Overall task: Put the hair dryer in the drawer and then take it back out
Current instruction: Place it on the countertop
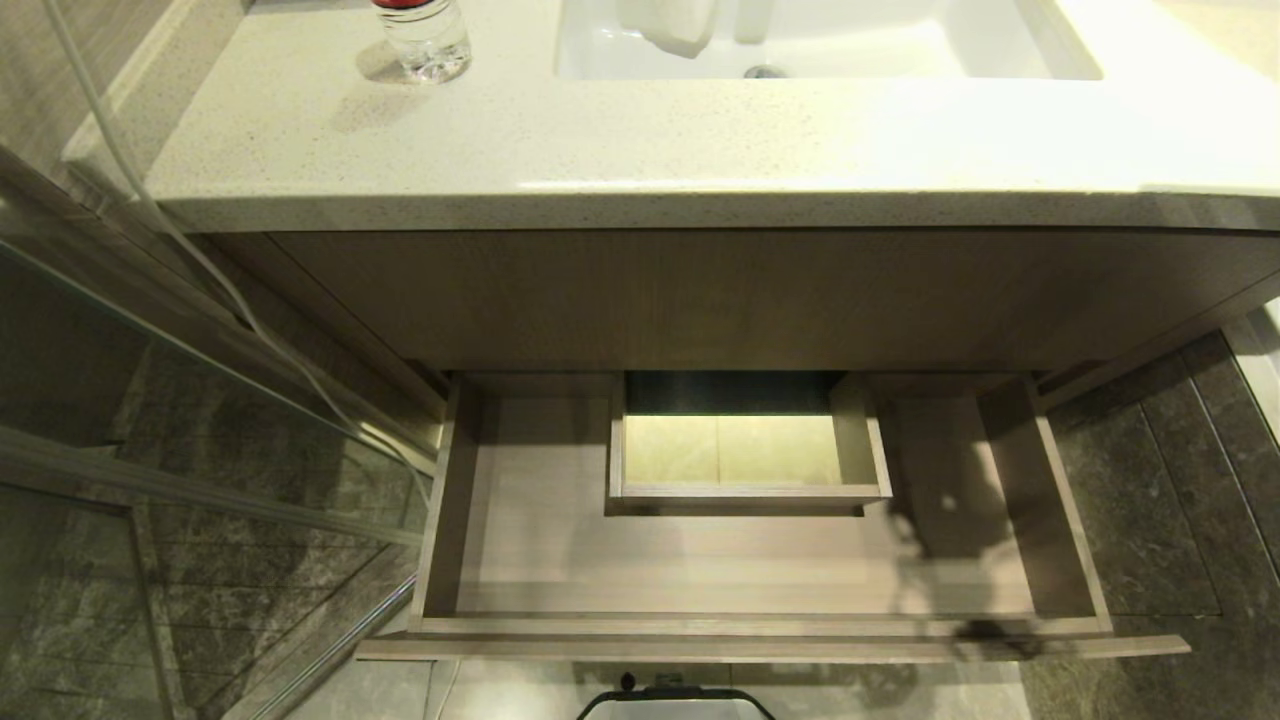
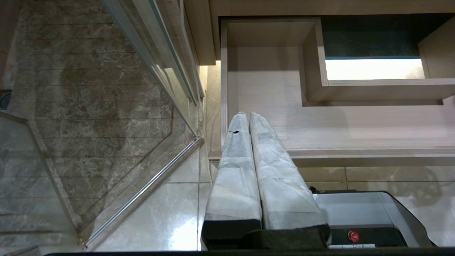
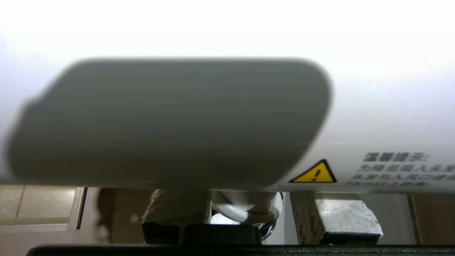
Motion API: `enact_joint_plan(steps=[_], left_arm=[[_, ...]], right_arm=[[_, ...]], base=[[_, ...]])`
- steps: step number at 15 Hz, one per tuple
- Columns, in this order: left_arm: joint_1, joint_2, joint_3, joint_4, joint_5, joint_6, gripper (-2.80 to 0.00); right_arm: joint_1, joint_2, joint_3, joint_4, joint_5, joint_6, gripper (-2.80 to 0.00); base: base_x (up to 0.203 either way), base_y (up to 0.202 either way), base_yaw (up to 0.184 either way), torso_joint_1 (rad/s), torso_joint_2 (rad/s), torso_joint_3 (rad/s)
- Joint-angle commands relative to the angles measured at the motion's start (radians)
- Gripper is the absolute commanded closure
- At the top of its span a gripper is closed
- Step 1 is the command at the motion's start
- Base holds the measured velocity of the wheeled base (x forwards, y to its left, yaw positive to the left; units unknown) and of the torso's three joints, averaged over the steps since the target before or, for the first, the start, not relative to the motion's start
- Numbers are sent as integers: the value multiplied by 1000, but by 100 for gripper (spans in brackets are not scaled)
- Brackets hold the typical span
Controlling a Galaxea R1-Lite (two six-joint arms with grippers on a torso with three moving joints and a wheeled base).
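Head view: drawer pulled fully out beneath the speckled countertop; floor of the drawer bare, boxed cut-out mid-back. No arm and no dryer visible here. A dark blurred shadow lies over the drawer's right front corner. A water bottle stands on the countertop near the sink.

Left wrist view: left gripper parked above the drawer's left front corner, its wrapped fingers pressed together, holding nothing. Glass shower panel beside the cabinet.

Right wrist view: hair dryer fills the frame, very close to the lens. White barrel with a yellow warning label lies across the view; a grey blurred part, likely one padded finger or the handle, covers the middle.

Right gripper: wrapped fingers stand either side of a white rounded part of the dryer and appear clamped on it.

Dryer location: in the right gripper's hold, outside the head view; a strip of the drawer shows past it in the right wrist view, though its height above the drawer cannot be told.

Handling, judged: rigid plastic shell, smooth and likely slippery against the wrapping; moderate weight concentrated in the barrel, so it may rotate in a narrow grip.

Hold point, judged: handle close to the barrel joint, away from the grille and cord.
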Motion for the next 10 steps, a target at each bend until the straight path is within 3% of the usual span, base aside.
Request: enact_joint_plan(steps=[1,7,10], left_arm=[[0,0,-1,0,0,0,0],[0,0,-1,0,0,0,0],[0,0,-1,0,0,0,0]], right_arm=[[0,56,-32,-21,1,-3,0],[0,153,-139,-29,-10,2,0],[0,211,-191,40,-80,11,0]], base=[[0,0,0,0,0,0],[0,0,0,0,0,0],[0,0,0,0,0,0]])
